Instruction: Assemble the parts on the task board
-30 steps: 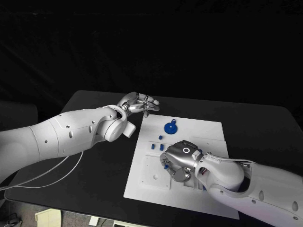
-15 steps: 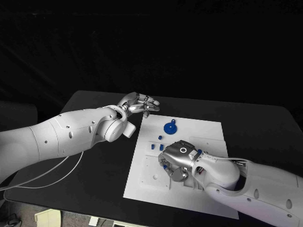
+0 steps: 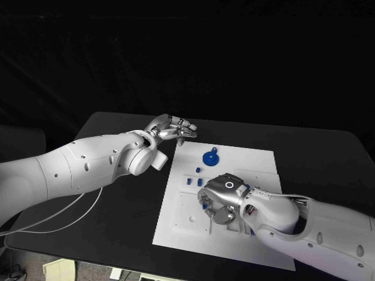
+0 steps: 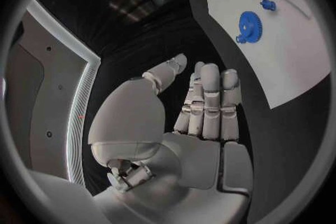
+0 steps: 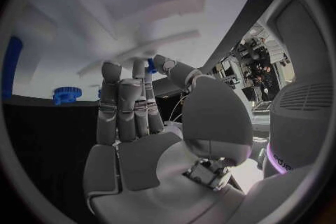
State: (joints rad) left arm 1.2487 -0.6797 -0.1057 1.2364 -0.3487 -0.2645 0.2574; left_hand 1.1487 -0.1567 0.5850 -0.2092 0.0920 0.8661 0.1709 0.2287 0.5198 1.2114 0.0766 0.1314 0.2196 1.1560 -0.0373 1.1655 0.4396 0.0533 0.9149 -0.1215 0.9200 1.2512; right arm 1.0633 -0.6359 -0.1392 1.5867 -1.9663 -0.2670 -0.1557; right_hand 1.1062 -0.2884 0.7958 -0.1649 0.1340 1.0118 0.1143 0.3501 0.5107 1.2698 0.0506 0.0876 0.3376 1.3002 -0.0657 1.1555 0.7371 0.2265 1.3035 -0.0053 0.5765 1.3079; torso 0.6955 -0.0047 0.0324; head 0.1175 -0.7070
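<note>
The white task board [image 3: 238, 175] lies in the middle of the black table. A blue gear [image 3: 210, 158] stands on its far part, also seen as the gear [image 4: 249, 25] from the left wrist. Two small blue parts [image 3: 194, 182] lie near the board's left edge. My right hand [image 3: 223, 198] hovers low over the board's middle; in the right wrist view a small blue part [image 5: 150, 66] sits pinched between its thumb tip and a fingertip. My left hand [image 3: 172, 127] is off the board's far left corner, fingers [image 4: 209, 102] straight and holding nothing.
Another blue part [image 3: 254, 232] lies on the board beside my right forearm. A small blue peg [image 4: 267, 4] stands near the gear. Bare black table [image 3: 128, 199] stretches left of the board, under my left arm.
My right hand has shifted very slightly over the board's middle. The left hand has stayed where it was.
</note>
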